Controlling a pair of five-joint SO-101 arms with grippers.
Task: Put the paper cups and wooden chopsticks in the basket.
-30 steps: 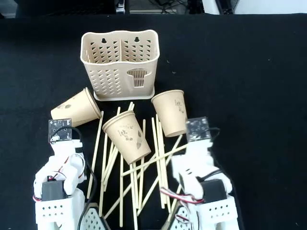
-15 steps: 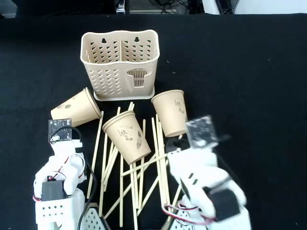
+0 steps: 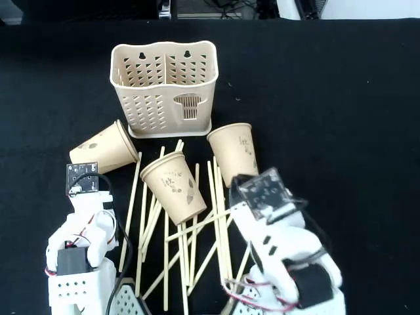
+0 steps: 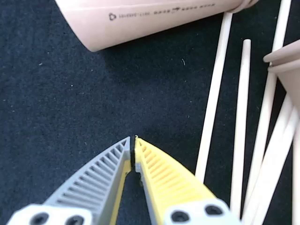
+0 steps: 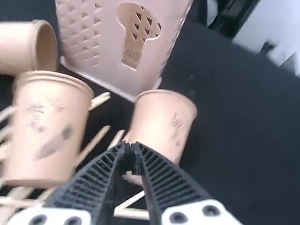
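Right arm [image 3: 275, 239] has swung toward the plain tan cup [image 5: 161, 122] near the basket [image 5: 93, 47]. Wrist views show the right gripper [image 5: 130, 149] closed and empty, and the left gripper [image 4: 132, 139] closed and empty beside pale chopsticks [image 4: 213, 93].

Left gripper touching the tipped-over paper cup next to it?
Apart. The left wrist view shows a strip of bare black table between the tips of the shut left gripper and the paper cup lying on its side.
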